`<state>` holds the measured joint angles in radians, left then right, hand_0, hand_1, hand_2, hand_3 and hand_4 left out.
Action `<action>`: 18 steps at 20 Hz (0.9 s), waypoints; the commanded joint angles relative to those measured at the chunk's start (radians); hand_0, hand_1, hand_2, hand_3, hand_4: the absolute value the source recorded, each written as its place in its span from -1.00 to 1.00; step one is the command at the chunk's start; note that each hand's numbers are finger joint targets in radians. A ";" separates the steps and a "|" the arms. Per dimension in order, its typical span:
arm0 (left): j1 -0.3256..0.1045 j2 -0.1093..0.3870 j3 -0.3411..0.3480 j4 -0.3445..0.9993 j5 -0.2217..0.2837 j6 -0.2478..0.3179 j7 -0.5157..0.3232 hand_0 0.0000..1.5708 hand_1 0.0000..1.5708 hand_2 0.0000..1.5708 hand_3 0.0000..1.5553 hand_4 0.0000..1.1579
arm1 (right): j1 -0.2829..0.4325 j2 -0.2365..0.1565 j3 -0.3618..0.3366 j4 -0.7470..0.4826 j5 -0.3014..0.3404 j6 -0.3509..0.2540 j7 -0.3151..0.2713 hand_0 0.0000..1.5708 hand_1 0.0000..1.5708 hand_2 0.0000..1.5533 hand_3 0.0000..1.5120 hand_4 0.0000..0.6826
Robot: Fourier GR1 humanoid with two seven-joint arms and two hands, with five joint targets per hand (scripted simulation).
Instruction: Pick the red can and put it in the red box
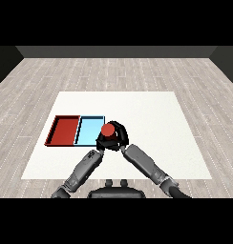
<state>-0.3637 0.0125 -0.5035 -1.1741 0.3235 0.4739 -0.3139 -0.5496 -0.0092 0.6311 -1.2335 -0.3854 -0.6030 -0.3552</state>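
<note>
The red can (108, 129) stands upright over the right edge of the light blue tray (88, 131), whether lifted or resting I cannot tell. My right hand (120, 135) is curled round the can from the right and behind. My left hand (101, 142) sits just below and left of the can, close against it and partly hidden by it. The red tray (65, 131) lies to the left of the blue one, with nothing in it.
The two trays lie side by side on the left half of the white table (152, 124). Both forearms converge near the table's front middle. Bare table surface stretches to the right and behind the trays.
</note>
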 commanded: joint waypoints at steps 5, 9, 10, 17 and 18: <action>-0.032 -0.012 0.017 0.021 -0.030 0.101 0.026 0.99 0.99 0.92 0.81 0.68 | 0.092 -0.031 0.020 -0.123 0.040 0.012 0.037 0.91 0.91 0.87 0.83 0.78; -0.077 -0.012 0.024 0.033 0.009 0.168 -0.007 1.00 1.00 0.93 0.82 0.65 | 0.016 0.008 0.014 -0.032 -0.016 0.020 0.016 0.83 0.83 0.85 0.82 0.81; -0.028 -0.012 0.023 -0.020 -0.036 0.156 0.039 1.00 1.00 0.94 0.82 0.62 | -0.022 0.008 0.091 0.023 -0.106 -0.061 -0.053 0.83 0.83 0.86 0.82 0.82; -0.022 -0.012 0.026 -0.015 -0.062 0.182 -0.002 1.00 1.00 0.95 0.87 0.93 | 0.022 0.002 0.022 -0.049 0.050 0.000 0.056 -1.00 -1.00 -1.00 -1.00 -1.00; -0.022 -0.012 0.025 -0.016 -0.063 0.182 -0.002 1.00 1.00 0.95 0.87 0.93 | 0.029 0.008 0.012 -0.053 0.067 0.009 0.064 -1.00 -1.00 -1.00 -1.00 -1.00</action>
<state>-0.3630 0.0155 -0.5065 -1.1881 0.2595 0.6169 -0.3301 -0.5388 -0.0120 0.6430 -1.2704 -0.3840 -0.5970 -0.3357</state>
